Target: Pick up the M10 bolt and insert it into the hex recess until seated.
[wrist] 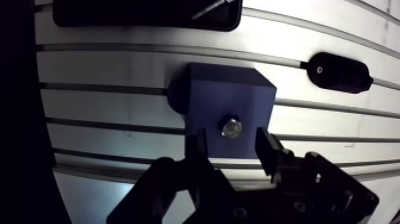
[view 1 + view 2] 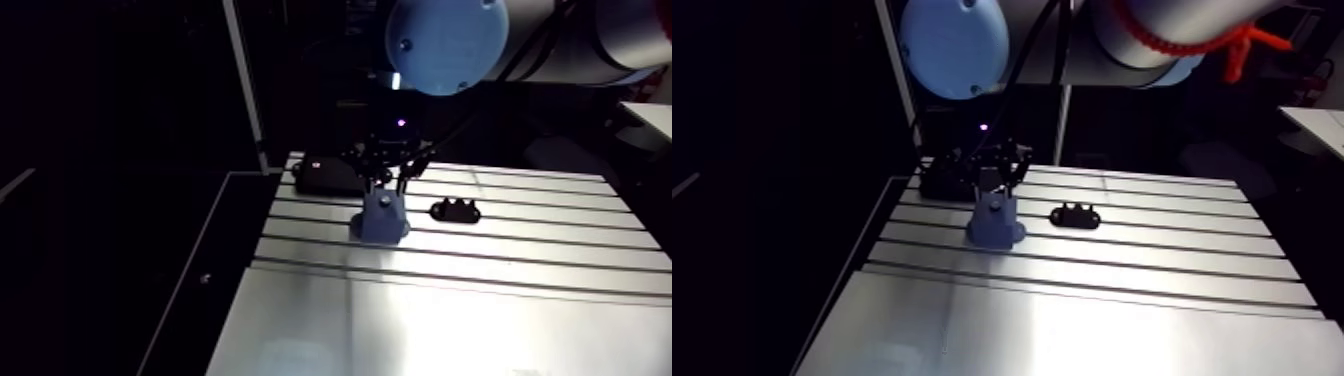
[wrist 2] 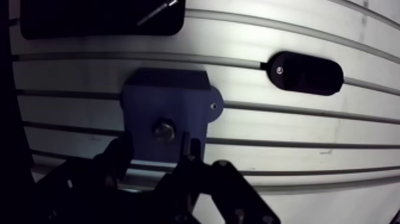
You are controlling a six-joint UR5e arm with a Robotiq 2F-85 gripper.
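Here: bolt head in the blue block, gripper spread wide

In the arm view, a black tray [image 2: 320,172] lies at the upper left of the slotted table [image 2: 450,320], along its far edge. Right of it, near the middle of the frame, a blue block [image 2: 380,218] stands on the table, and the gripper [image 2: 388,182] hangs straight over it. The wrist view shows the bolt [image 1: 231,128] with its head set in the top face of the block. It lies between the two fingers [image 1: 196,146], which stand apart on either side and touch neither the bolt nor each other, so they grip nothing. Further right in the arm view, a small black oval piece [image 2: 455,210] rests on the table, apart from the block.
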